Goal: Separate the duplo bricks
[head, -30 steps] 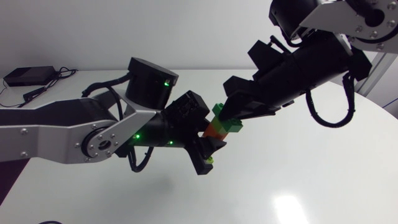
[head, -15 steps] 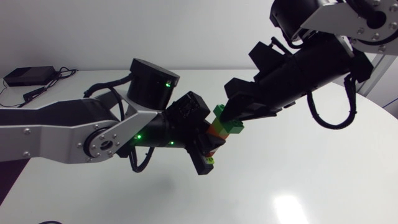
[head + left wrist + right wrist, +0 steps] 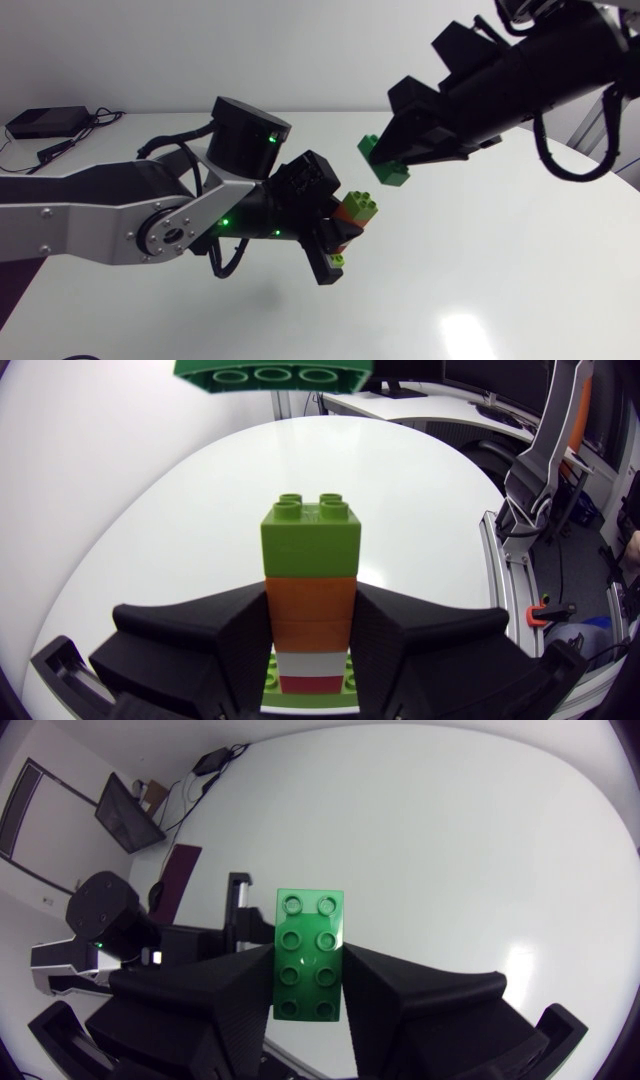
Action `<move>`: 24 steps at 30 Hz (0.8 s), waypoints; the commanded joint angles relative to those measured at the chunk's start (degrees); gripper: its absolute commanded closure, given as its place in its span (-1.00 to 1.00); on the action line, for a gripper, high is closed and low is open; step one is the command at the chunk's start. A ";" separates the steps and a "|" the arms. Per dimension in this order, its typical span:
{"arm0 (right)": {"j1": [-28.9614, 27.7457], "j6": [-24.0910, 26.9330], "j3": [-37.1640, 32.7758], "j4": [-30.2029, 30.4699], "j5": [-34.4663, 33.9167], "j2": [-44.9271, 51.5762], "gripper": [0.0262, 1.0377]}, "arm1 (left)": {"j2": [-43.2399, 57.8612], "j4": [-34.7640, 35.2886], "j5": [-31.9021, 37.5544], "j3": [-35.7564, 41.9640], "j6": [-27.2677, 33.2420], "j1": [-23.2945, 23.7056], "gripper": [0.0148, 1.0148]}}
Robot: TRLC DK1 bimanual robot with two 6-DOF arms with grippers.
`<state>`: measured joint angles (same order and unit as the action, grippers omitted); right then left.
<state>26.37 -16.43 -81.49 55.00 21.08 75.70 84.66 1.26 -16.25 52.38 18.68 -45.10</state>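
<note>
My left gripper is shut on a duplo stack held above the table. In the left wrist view the stack shows a lime brick outermost, then an orange brick, then white and red ones between the gripper's fingers. My right gripper is up and to the right of it, shut on a dark green brick that is clear of the stack. The right wrist view shows that brick studs-up between the fingers of the right gripper. From the left wrist view its underside hangs ahead of the stack.
The white table lies under both arms. A black box with cables sits at its back left corner. The left arm's round black joint rises between the box and the bricks.
The left gripper closed on the stack. The right gripper moved up and to the right with the dark green brick, which came off the lime brick.
</note>
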 commanded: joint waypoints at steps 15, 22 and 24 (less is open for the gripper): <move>-13.63 12.56 28.23 -26.00 -13.17 10.08 0.35 | -7.93 4.02 -0.10 -3.16 2.94 3.62 0.63; -12.84 13.00 32.10 -32.85 -16.69 16.06 0.35 | -8.99 4.37 -0.10 -3.78 2.94 3.53 0.63; -12.57 13.35 32.89 -34.44 -17.48 18.25 0.35 | -9.25 4.54 -0.10 -3.86 2.94 3.53 0.63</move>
<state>13.17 -4.34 -50.68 21.37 4.40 91.22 76.93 5.65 -16.25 49.63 20.16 -41.93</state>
